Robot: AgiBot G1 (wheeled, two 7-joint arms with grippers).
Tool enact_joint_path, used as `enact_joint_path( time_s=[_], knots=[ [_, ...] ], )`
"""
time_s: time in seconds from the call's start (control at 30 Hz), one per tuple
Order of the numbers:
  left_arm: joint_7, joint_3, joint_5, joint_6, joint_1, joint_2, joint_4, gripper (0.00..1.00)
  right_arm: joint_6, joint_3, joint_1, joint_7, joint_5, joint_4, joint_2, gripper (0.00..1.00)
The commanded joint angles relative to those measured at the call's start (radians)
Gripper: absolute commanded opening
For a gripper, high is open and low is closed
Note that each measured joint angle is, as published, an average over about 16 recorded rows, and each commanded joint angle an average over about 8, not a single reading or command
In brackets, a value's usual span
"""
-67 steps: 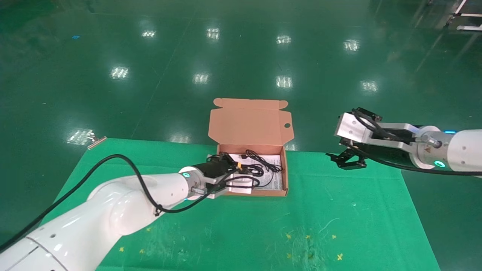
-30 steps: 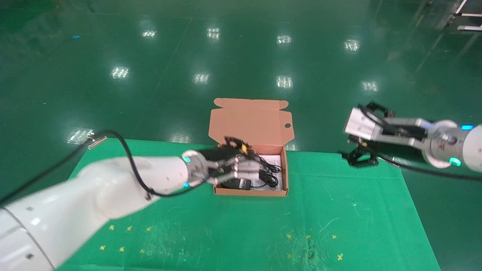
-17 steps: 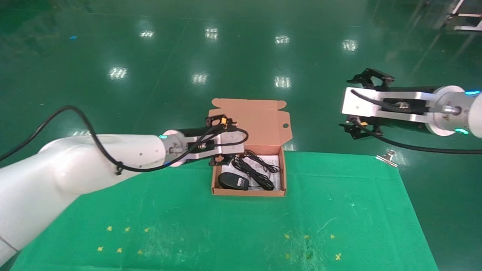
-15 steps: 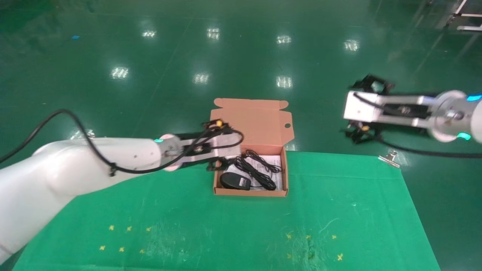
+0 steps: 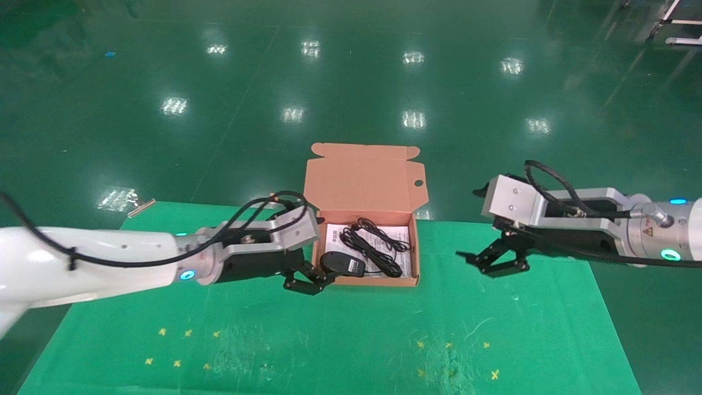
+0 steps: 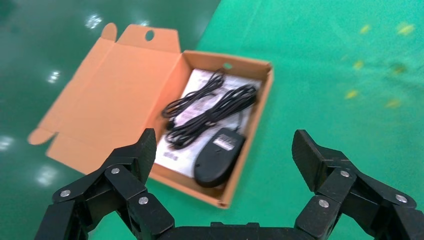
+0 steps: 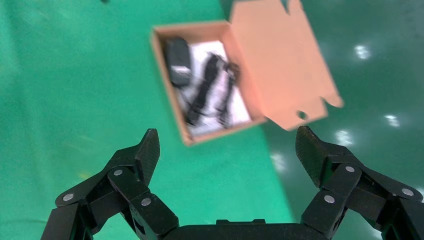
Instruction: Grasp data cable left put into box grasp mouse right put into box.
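Note:
The salmon-orange box (image 5: 378, 281) stands open on the green mat, its lid (image 5: 362, 178) leaning back. The black mouse (image 5: 341, 264) lies in its front left part. The looped data cable (image 5: 373, 247) lies beside it on a white sheet. My left gripper (image 5: 307, 280) is open and empty, raised near the box's front left corner. My right gripper (image 5: 493, 262) is open and empty above the mat, right of the box. The left wrist view shows its gripper (image 6: 226, 146), box (image 6: 250, 135), mouse (image 6: 219, 157) and cable (image 6: 210, 112). The right wrist view shows its gripper (image 7: 228, 144), box (image 7: 220, 132), mouse (image 7: 178, 62) and cable (image 7: 210, 90).
The green mat (image 5: 351, 340) covers the table and carries small yellow marks near its front. A metal clip (image 5: 140, 204) sits at its far left corner. Shiny green floor (image 5: 351, 82) lies beyond the far edge.
My left gripper has pulled out of the box, leaving mouse and cable inside, and risen by its front left corner. My right gripper rose, then lowered again right of the box.

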Motion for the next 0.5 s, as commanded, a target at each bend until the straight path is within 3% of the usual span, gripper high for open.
enact_joint_path(
  time_s=[0.03,0.5],
  knots=[
    [0.000,-0.025,-0.029,0.027,0.013,-0.017,-0.010,1.00,-0.020,0.024,-0.019,-0.009,0.032,-0.002,0.002,1.00],
    [0.004,-0.178,-0.213,0.198,0.097,-0.121,-0.076,1.00,-0.147,0.177,-0.140,-0.062,0.230,-0.013,0.011,1.00]
  ],
)
